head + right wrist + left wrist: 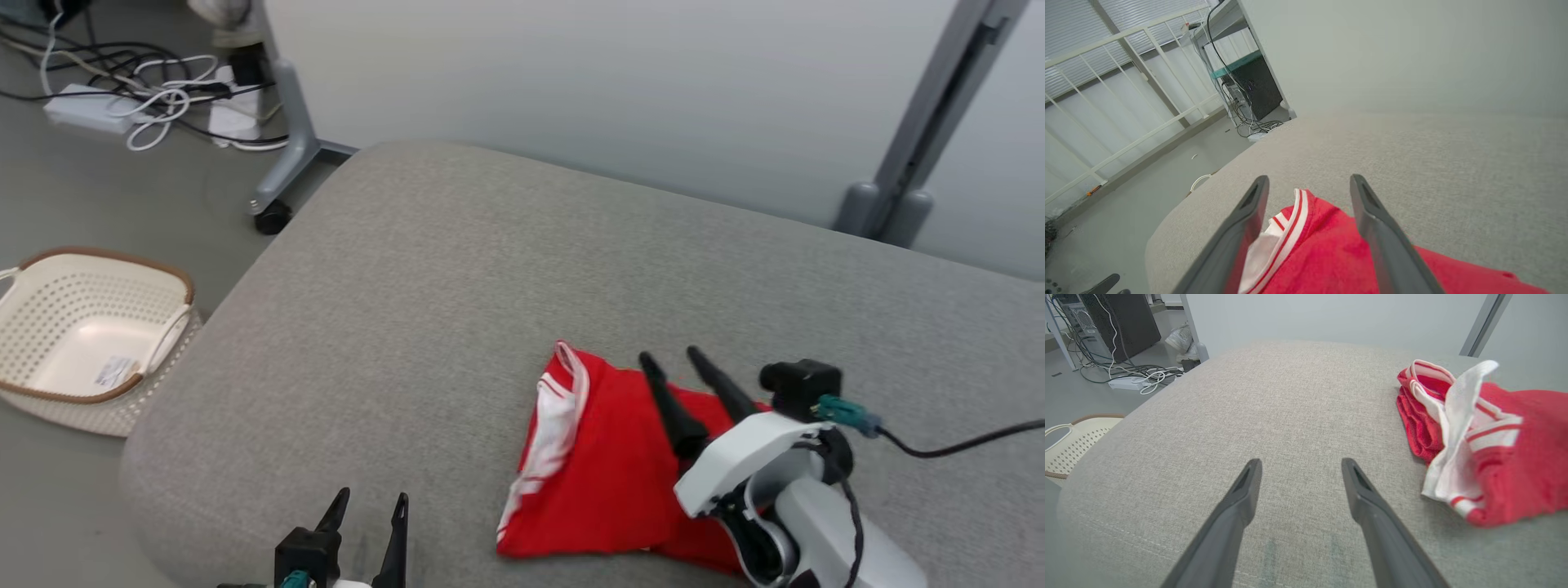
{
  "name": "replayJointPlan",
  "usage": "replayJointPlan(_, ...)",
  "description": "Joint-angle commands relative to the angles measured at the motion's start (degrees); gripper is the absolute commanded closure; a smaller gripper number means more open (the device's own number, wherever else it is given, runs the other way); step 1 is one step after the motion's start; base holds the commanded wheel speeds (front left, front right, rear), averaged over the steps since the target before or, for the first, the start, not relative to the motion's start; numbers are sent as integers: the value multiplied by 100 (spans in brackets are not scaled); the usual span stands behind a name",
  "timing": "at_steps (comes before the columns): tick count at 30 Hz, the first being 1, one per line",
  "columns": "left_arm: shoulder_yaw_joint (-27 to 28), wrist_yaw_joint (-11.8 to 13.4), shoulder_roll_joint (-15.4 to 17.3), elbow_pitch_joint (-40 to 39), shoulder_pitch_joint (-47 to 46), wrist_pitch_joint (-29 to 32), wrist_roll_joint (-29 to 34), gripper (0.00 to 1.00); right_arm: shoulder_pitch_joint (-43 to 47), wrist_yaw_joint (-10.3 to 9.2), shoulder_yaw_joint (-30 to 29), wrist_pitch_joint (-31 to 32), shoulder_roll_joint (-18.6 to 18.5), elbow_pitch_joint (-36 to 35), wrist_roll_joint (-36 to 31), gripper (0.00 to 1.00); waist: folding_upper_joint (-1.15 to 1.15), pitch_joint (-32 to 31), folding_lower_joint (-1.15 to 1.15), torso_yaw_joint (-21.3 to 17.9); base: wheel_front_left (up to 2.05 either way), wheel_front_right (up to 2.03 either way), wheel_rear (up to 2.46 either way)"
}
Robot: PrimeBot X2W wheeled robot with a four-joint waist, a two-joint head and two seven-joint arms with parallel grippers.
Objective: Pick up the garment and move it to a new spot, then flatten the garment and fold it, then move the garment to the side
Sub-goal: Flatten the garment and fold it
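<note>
The garment [608,469] is red with white and red striped trim, lying folded on the grey cushioned surface [457,278] near its front right. My right gripper [671,354] hovers over the garment's far right part, open, its two dark fingers spread with nothing between them. The right wrist view has the garment [1327,261] under and between the spread fingers [1372,220]. My left gripper [371,498] is open at the front edge, left of the garment and apart from it. From the left wrist the garment [1486,445] lies to the right of the gripper [1300,463].
A cream perforated basket [90,335] with a brown rim stands on the floor to the left. Cables and a power strip [90,110] lie on the floor at the far left, beside a wheeled frame leg [286,155]. A grey post [922,139] rises behind the surface.
</note>
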Motion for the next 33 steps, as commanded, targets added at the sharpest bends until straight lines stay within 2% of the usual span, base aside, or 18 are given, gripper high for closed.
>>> replayJointPlan(1,42,41,23,-43,-97,-6,-3,0,126,0,-256,-35,-49,-67,-204,0,0,-26,0,-247,0,0,0)
replayJointPlan(10,195,119,26,-140,-154,-6,21,0,915,0,-1892,-34,-39,-487,-1462,0,0,-69,0,-915,0,0,0)
replayJointPlan(17,422,127,24,-186,-35,-6,104,0,1441,0,-2842,-33,-41,-868,-1989,0,0,-142,0,-1366,0,0,0)
replayJointPlan(24,669,140,26,-255,125,-6,153,0,1792,0,-3138,-34,-44,-1076,-2212,0,0,-230,0,-1721,0,0,0)
replayJointPlan(33,1018,92,27,-372,466,-6,328,0,2115,0,-3113,-34,-40,-1155,-2197,0,0,-415,0,-2109,0,0,0)
